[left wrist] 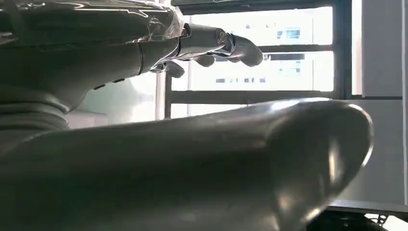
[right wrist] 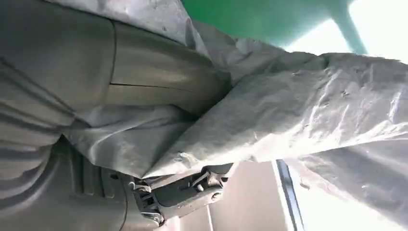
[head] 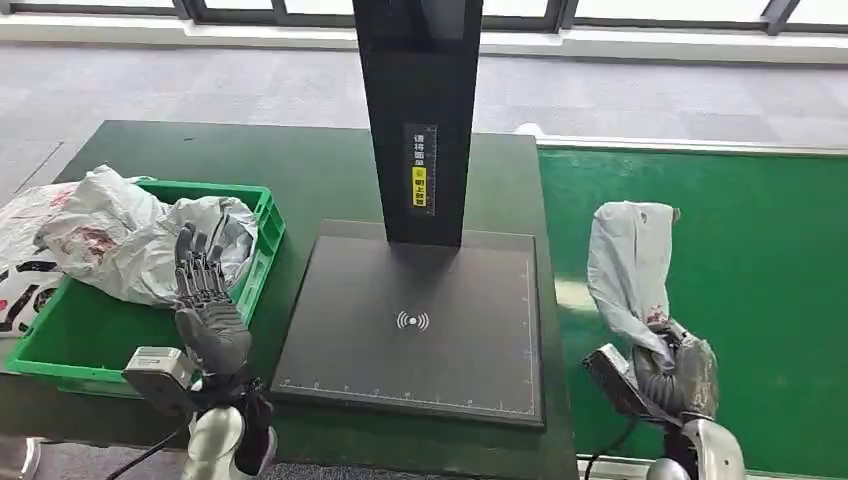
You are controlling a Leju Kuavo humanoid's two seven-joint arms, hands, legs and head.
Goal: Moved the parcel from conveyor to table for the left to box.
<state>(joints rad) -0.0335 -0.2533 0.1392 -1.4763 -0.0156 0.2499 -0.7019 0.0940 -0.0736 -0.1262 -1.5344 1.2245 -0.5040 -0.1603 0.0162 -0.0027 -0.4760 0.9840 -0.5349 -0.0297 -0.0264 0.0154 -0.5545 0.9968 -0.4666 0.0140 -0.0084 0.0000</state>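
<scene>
Gripping parcel (head: pixel 630 265), right hand (head: pixel 675 370) overhangs conveyor (head: pixel 770 300) edge.

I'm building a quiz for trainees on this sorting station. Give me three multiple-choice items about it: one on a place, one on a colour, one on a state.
1. Where is the grey parcel that the right robot hand holds?
A. above the green conveyor
B. inside the bin
C. on the black scanner plate

2. What colour is the bin holding bagged parcels?
A. blue
B. green
C. red

3. What is the state of the left robot hand?
A. gripping a parcel
B. pressing the plate
C. open, holding nothing

Answers: 1 A, the parcel stands up from the hand over the green belt. 2 B, its walls are bright green. 3 C, its fingers are apart by the bin with nothing in them.
</scene>
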